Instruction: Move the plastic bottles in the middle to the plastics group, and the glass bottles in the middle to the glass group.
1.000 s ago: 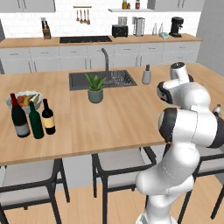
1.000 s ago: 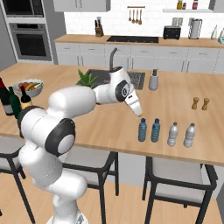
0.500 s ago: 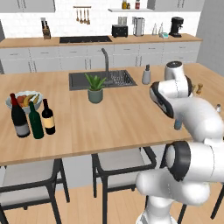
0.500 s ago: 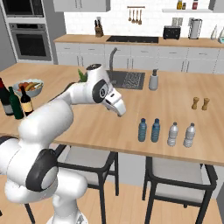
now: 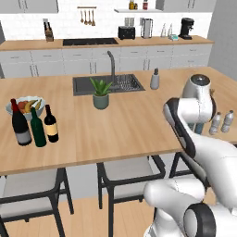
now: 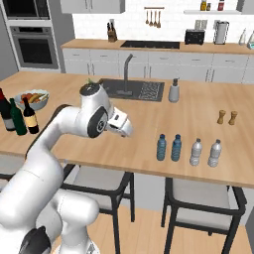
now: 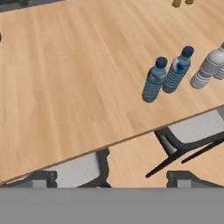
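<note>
I had pulled the wide-open, empty gripper (image 6: pixel 128 133) back from the two translucent blue plastic bottles (image 6: pixel 168 147) beside the grey-clear pair (image 6: pixel 206 152); sorting looked finished.

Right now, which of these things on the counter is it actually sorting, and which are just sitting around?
Part of the job:
blue bottles
grey-clear bottles
yellow-label wine bottle
big wine bottle
green bottle

Just lying about:
fruit bowl
potted plant
wooden shakers
</note>
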{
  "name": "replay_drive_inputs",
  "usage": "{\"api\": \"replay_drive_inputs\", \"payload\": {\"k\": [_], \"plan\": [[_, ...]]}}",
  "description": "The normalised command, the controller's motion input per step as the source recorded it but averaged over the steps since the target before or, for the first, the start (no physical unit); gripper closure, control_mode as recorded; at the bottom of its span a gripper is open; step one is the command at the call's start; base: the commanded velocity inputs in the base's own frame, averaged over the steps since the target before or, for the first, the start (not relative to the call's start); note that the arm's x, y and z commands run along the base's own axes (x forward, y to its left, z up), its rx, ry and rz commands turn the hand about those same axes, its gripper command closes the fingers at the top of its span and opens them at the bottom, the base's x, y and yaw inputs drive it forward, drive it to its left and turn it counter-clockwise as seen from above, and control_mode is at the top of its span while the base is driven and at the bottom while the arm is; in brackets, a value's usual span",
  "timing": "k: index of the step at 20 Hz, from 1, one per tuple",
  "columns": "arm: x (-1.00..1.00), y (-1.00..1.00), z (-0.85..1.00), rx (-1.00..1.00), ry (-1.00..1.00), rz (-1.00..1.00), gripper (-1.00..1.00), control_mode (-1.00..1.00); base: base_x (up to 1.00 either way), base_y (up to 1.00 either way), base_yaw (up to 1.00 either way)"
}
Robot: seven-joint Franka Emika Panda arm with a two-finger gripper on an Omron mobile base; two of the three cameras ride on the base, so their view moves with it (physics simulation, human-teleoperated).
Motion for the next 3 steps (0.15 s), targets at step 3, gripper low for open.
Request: {"api": "replay_drive_inputs", "payload": {"k": [3], "plan": [[0.0, 0.56, 0.52, 0.04, -0.26, 0.36, -1.0, -1.0, 0.0, 0.0, 0.0]]}}
